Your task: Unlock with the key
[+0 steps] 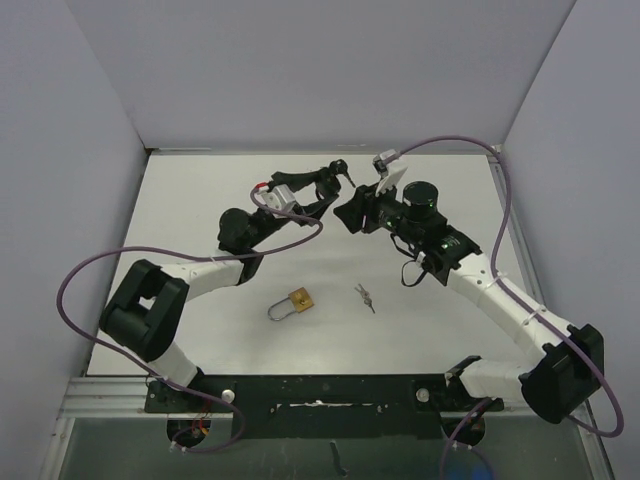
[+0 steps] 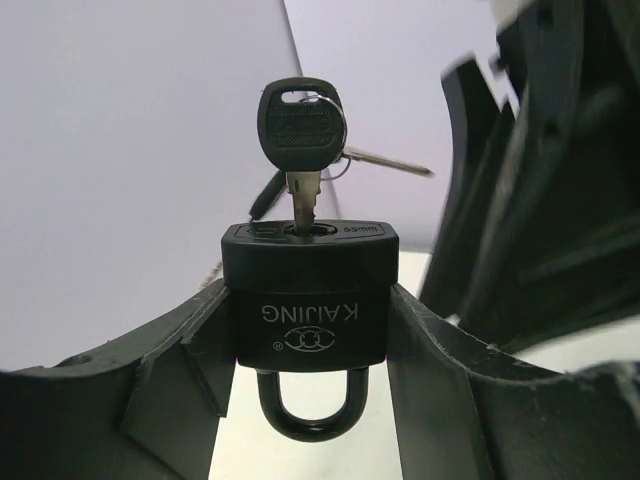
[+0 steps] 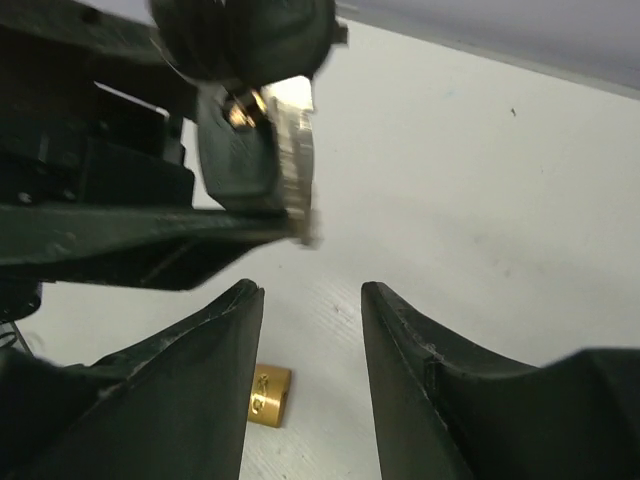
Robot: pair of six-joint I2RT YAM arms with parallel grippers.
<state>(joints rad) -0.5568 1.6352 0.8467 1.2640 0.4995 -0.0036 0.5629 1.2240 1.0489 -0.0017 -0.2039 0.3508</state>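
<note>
White desk (image 1: 430,330), grey walls. Left jaws clamp a black padlock (image 2: 310,300) in the air, key (image 2: 300,125) standing out of its keyhole end, in line with the body. Right jaws, apart and empty, sit just right of the padlock, the key ahead of them.

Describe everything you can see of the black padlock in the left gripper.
The black padlock has a matte, rounded body engraved with KAIJING lettering and a logo, which read upside down in the left wrist view. Its dark shackle hangs at the bottom, and both legs appear to be seated in the body. The left gripper clamps its two sides and holds it in the air. A black-headed key stands in the keyway, with a second key dangling from its ring.
</note>
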